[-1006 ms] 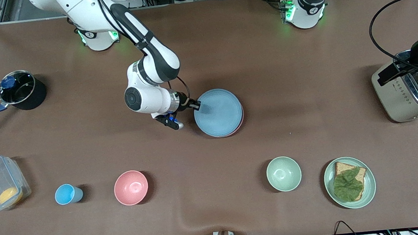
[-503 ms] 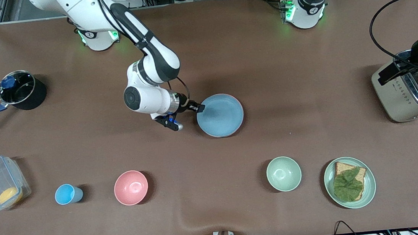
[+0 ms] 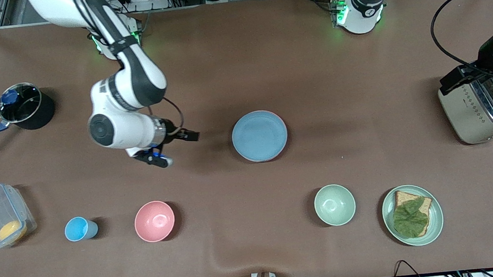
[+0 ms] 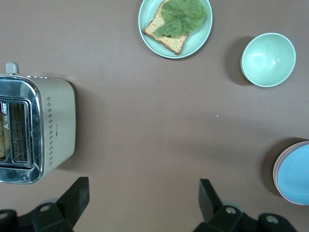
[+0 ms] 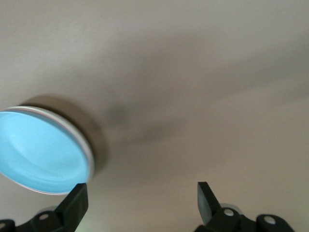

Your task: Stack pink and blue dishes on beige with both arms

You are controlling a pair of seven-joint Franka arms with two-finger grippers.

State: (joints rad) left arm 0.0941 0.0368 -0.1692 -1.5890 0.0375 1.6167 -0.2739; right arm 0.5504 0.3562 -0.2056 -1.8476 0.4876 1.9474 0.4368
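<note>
Over bare tabletop, at about nine o'clock from the stack, your right gripper hangs with its jaws spread wide and nothing between them; the right wrist view shows only brown cloth in the gap, with the stack off to one side. Look three o'clock from that gripper and you find the blue plate lying flat on top of the pile in the middle of the table, with a thin pink rim of the pink plate peeping out beneath it in the left wrist view. Whether the beige plate sits at the bottom you cannot tell from here; no separate beige plate shows anywhere. Your left gripper waits wide open and empty above the toaster, toward the left arm's end of the table. On handling: these plates look stiff, light and matte, so they should not be very slippery, but they are shallow with low rims. If you need to take one again, pinch the rim edge, one finger under and one over, and keep it level so the stack does not slide or tip.
</note>
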